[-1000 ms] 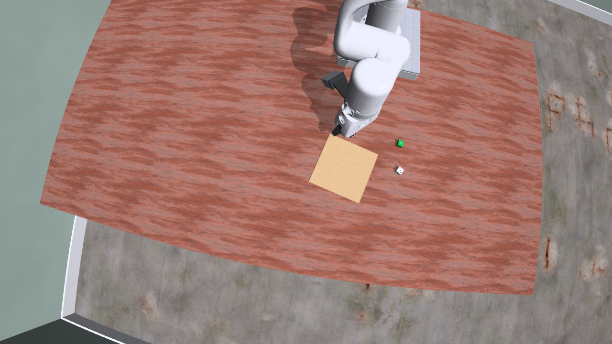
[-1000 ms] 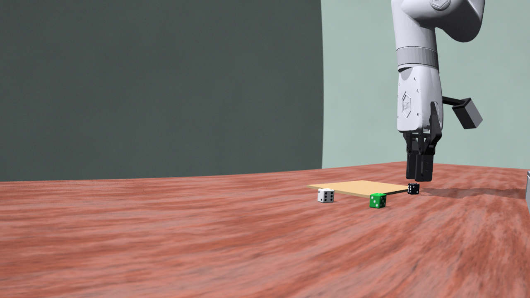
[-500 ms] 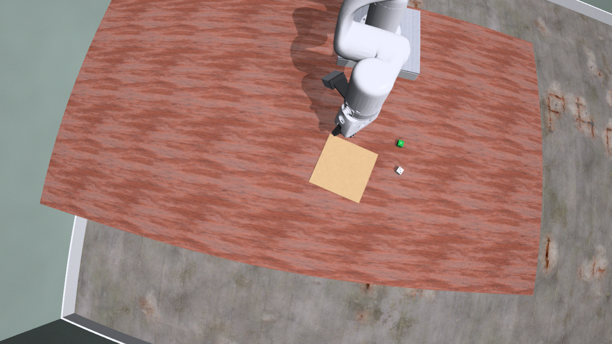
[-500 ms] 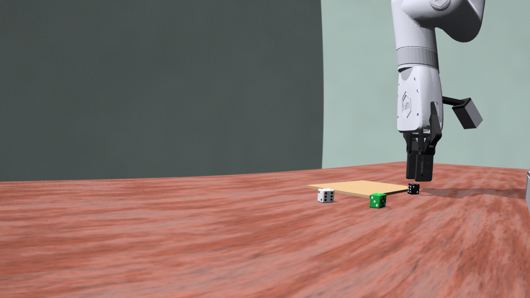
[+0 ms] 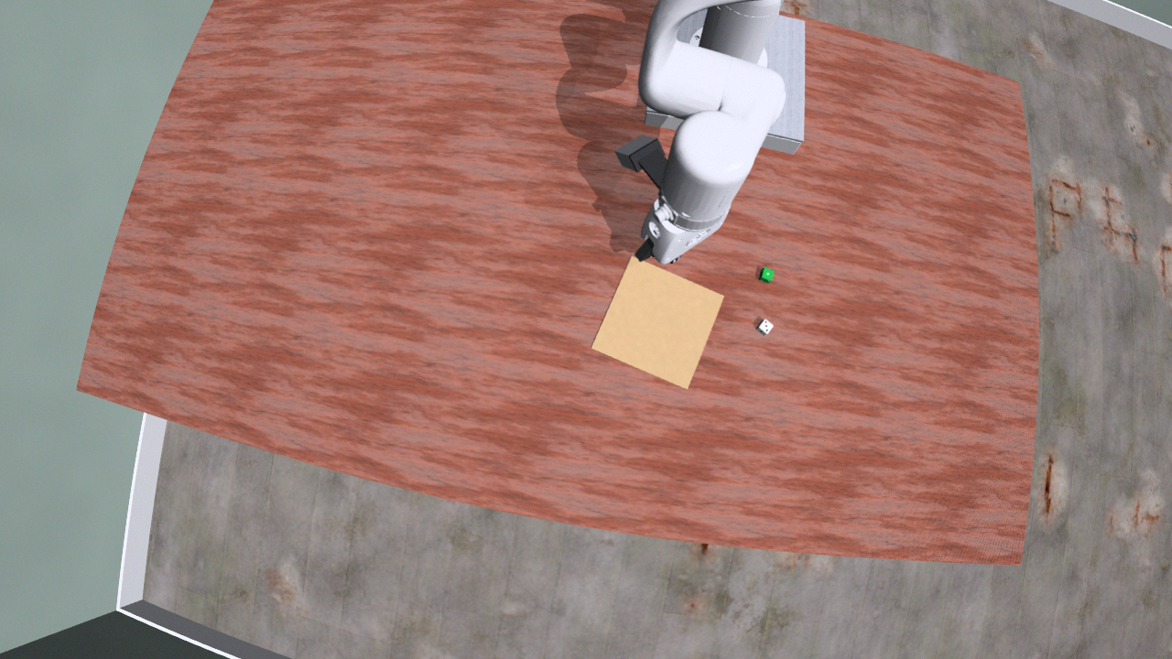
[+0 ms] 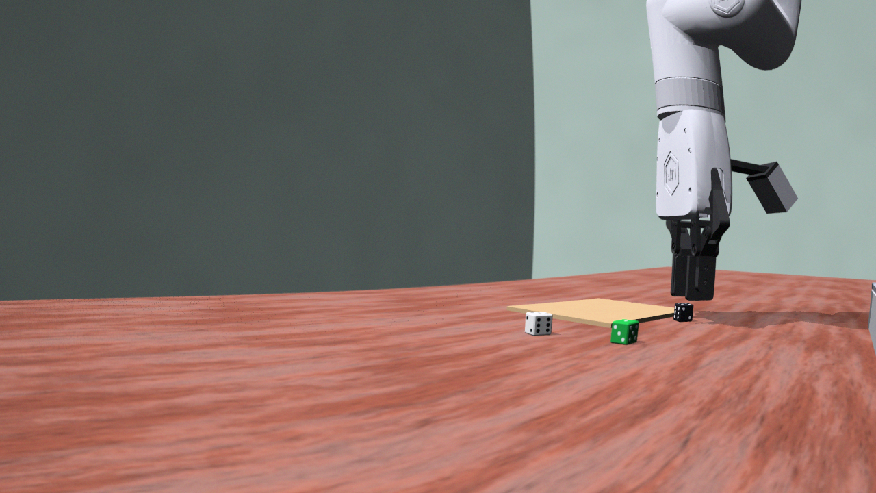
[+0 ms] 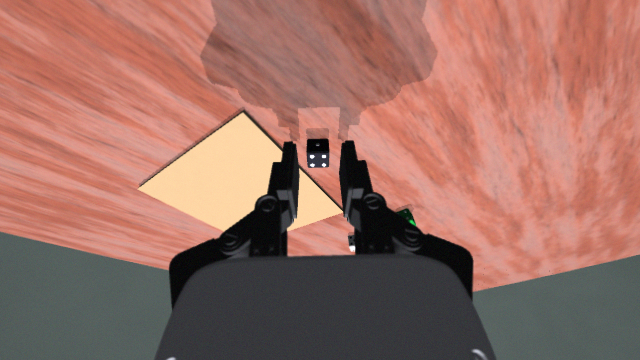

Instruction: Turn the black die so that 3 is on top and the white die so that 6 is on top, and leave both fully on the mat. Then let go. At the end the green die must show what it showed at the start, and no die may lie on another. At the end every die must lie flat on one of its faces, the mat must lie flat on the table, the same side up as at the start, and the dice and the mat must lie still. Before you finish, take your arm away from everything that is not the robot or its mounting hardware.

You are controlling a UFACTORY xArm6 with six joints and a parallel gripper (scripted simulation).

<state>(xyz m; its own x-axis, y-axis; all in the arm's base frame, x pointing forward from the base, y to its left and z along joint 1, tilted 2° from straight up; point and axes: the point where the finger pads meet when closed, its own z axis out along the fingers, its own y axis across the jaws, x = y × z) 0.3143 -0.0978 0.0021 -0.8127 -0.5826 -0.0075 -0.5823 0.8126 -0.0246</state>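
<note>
From where I stand, going left to right in the exterior view, I come 1st to the tan mat (image 5: 659,323) (image 6: 594,309) (image 7: 215,175), lying flat on the reddish wood table (image 5: 393,270) (image 6: 367,392) (image 7: 525,150). In front of its left part sits the white die (image 5: 765,327) (image 6: 538,323) (image 7: 351,243), flat on the table and off the mat. The 6 is on one of its sides, so it isn't on top; I can't safely count the top dots.

Further right, the green die (image 5: 766,275) (image 6: 624,331) (image 7: 406,217) lies flat on the table, also off the mat, with 1 on top and 3 on a side.

Next is the black die (image 6: 683,311) (image 7: 318,153), flat on the table just beside the mat, near its corner; I can't tell if they touch. It has 4 on top, with 6 on a side, and it's hidden from the top view. So neither of the 2 dice to be turned is on the mat or showing its wanted number.

Above the black die hangs the gripper (image 5: 656,253) (image 6: 692,298) (image 7: 319,157), pointing down, its 2 black fingers parted and grasping nothing. The fingertips are over the die, not around it. At the far right, the edge of the arm's grey base (image 5: 791,81) (image 6: 873,318) peeks in.
</note>
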